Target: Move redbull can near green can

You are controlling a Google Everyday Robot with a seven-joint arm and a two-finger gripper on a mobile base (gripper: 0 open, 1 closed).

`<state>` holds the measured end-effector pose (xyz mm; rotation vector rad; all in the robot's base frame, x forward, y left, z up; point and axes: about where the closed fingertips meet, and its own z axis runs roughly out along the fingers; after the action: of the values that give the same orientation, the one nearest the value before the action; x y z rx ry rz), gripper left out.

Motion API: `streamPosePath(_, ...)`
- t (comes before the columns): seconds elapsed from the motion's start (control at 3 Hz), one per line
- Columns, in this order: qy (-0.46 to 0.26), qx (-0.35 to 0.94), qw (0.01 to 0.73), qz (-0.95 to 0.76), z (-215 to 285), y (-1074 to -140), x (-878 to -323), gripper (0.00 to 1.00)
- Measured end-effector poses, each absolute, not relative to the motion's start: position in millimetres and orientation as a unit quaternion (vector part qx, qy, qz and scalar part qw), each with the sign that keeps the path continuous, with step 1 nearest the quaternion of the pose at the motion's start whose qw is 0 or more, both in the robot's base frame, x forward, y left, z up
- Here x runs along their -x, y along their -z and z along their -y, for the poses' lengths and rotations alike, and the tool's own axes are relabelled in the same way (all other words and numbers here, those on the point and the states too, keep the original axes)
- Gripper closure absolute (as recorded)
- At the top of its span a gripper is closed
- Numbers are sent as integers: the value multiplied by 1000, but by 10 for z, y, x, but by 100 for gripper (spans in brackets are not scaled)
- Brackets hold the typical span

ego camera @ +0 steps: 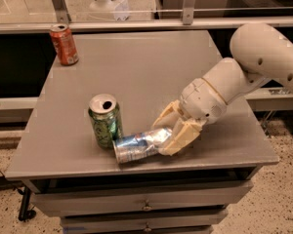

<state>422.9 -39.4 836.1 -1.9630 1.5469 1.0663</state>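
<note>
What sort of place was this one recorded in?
Probably a lab or office test area: a grey drawer-fronted table, a speckled floor, metal railing behind. The gripper is releasing the redbull can lying beside the green can near the table's front edge.
</note>
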Motion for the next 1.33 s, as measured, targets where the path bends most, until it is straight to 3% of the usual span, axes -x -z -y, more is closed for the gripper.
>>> streamPosePath(0.67,-382,708,213,-555,378,-8376,-4293,12)
streamPosePath(1.0,-383,708,213,-554,371,-8371,-4289,0)
streamPosePath(1.33,-383,708,212,-554,370,-8370,-4287,0)
